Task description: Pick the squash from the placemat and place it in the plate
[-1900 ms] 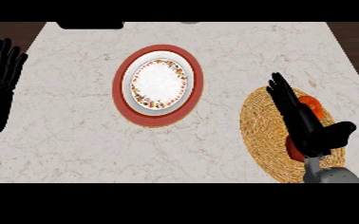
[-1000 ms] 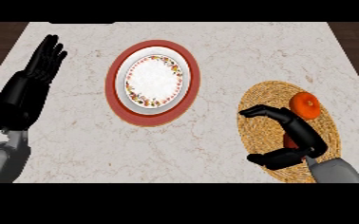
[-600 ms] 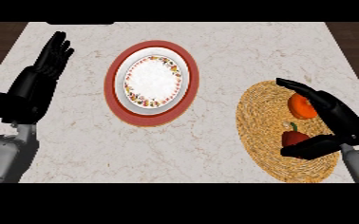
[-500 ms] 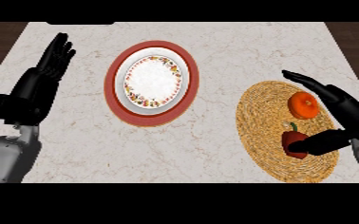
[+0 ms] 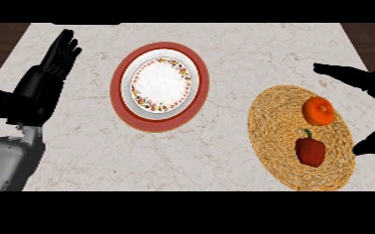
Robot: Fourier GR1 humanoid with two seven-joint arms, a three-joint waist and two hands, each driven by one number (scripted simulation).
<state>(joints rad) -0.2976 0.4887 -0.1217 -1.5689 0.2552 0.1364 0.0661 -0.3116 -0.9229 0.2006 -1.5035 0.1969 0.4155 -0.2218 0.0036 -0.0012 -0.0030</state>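
Right robot hand [image 5: 348, 75] — beside squash [image 5: 319, 110], apart

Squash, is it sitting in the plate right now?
No, the squash lies on the placemat next to a red pepper, apart from the plate.

We look down on a pale marble counter [image 5: 242, 47] with thin grey-brown veins, evenly lit and filling nearly the whole view. Beyond its far corners, at the upper left and upper right, we glimpse strips of dark brown wooden floor [image 5: 12, 35].
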